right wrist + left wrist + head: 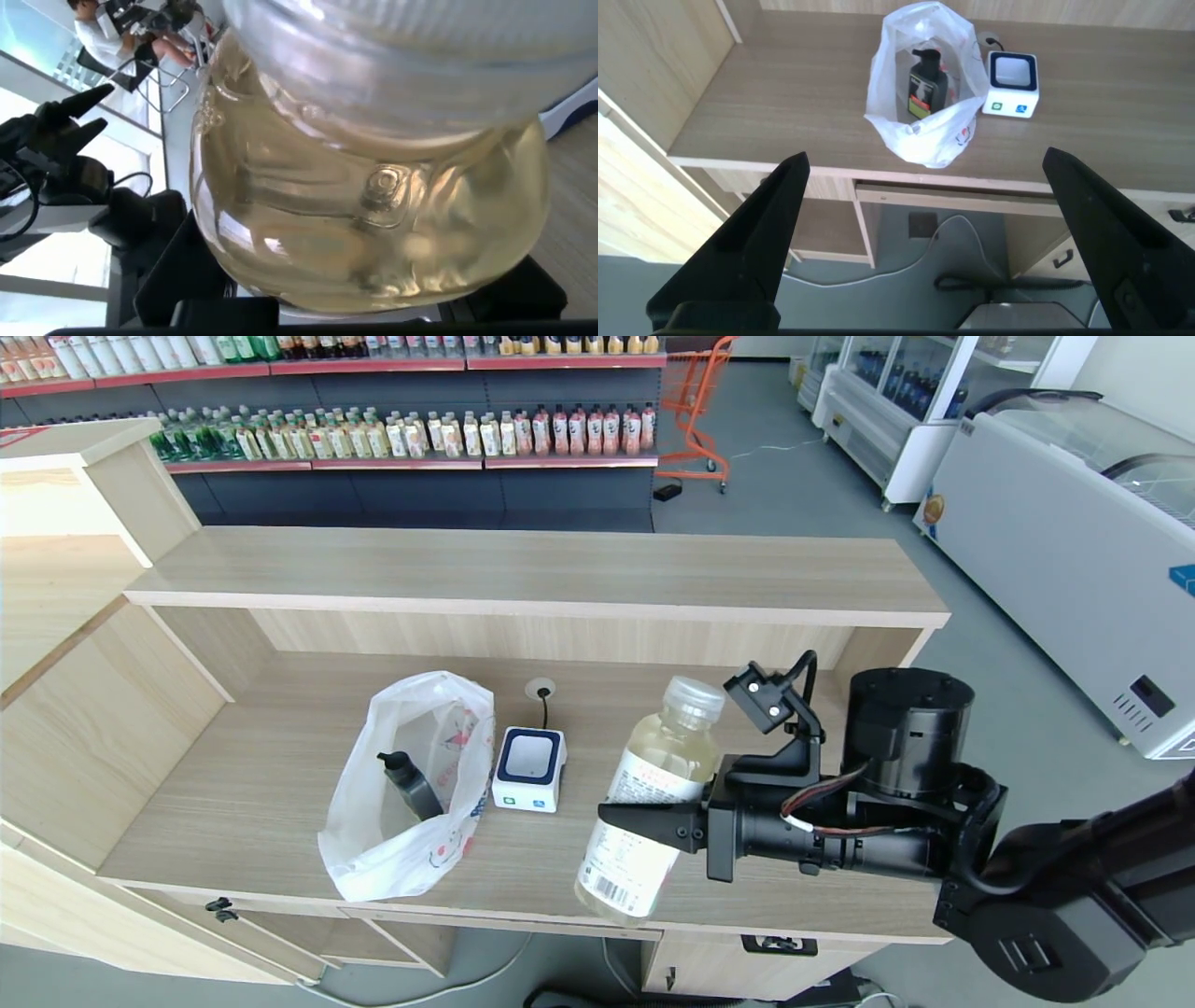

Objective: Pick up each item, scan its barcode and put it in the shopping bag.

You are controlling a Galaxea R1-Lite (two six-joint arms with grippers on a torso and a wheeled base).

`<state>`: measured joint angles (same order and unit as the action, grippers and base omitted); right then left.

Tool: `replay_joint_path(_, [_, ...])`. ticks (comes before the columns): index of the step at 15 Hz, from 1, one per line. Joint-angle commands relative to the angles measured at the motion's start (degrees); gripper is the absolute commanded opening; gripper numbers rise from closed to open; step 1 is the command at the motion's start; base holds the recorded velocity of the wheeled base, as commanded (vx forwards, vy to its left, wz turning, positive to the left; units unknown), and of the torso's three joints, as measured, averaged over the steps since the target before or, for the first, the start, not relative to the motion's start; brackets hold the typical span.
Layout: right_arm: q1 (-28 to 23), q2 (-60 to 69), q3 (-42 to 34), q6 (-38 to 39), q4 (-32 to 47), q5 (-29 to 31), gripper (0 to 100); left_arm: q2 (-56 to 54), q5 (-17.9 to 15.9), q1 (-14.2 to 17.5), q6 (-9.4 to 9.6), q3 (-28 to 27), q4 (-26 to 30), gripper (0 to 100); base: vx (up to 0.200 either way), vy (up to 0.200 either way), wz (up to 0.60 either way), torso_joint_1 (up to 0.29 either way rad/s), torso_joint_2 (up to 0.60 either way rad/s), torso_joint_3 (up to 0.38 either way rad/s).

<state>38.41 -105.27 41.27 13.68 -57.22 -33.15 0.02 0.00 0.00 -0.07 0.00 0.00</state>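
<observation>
Gripping a tilted drink bottle [665, 749], cap up, the right gripper [646, 817] hangs right of the barcode scanner [529, 768]; left gripper [924, 161] gapes wide.

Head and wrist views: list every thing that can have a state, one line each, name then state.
bottle: capped, tilted, held off the counter.
right gripper: shut on the bottle.
left gripper: open, empty.
bag: open, standing on the counter.
pump bottle: inside the bag, pump head on.
scanner: on the counter beside the bag, cable attached.
</observation>
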Motion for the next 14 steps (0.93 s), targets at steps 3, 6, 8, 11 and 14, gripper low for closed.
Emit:
replay_joint_path(3, [-0.09, 1.82, 1.01, 5.92, 0.18, -0.08, 0, -0.02, 0.0, 0.0, -0.01, 0.0, 0.0, 100, 0.0, 0.0, 0.0, 0.0, 0.0, 0.0])
replay_joint_path(6, [-0.09, 2.17, 1.45, 6.62, 0.71, -0.08, 0, -0.02, 0.0, 0.0, -0.01, 0.0, 0.0, 100, 0.0, 0.0, 0.0, 0.0, 0.0, 0.0])
replay_joint_path(8, [-0.09, 2.17, 1.45, 6.54, 0.71, -0.08, 0, -0.02, 0.0, 0.0, -0.01, 0.0, 0.0, 100, 0.0, 0.0, 0.0, 0.0, 0.0, 0.0])
replay_joint_path(11, [-0.09, 2.08, 2.15, 6.36, 0.71, 0.01, 0, -0.02, 0.0, 0.0, -0.01, 0.0, 0.0, 100, 0.0, 0.0, 0.0, 0.0, 0.0, 0.0])
replay_joint_path(14, [-0.09, 2.08, 2.24, 6.36, 0.71, 0.01, 0, -0.02, 0.0, 0.0, -0.01, 0.0, 0.0, 100, 0.0, 0.0, 0.0, 0.0, 0.0, 0.0])
